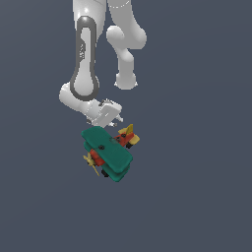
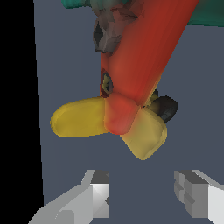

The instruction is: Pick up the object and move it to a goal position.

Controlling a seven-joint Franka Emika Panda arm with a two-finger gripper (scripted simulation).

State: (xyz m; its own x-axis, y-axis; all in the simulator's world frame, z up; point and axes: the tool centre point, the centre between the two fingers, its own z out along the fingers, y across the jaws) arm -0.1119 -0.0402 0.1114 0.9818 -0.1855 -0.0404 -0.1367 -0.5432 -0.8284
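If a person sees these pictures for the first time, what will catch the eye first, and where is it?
The bright toy biplane stands out first: teal-green double wings, red body, yellow tail, low in the middle of the exterior view against a plain dark grey ground. Just above it hangs the white robot arm, its gripper near the plane's tail end. In the wrist view the red body and yellow tail fill the picture, with the two grey fingers apart and not touching it.

**Setting: a simulated test scene**

Rendered environment, not a real room. A uniform slate-grey ground (image 1: 206, 197) lies in both views without walls or furniture, ending at a black band on the left of the wrist view. The white robot arm (image 1: 86, 59) and toy biplane (image 1: 108, 153) show smooth, flat-shaded computer-graphics surfaces.
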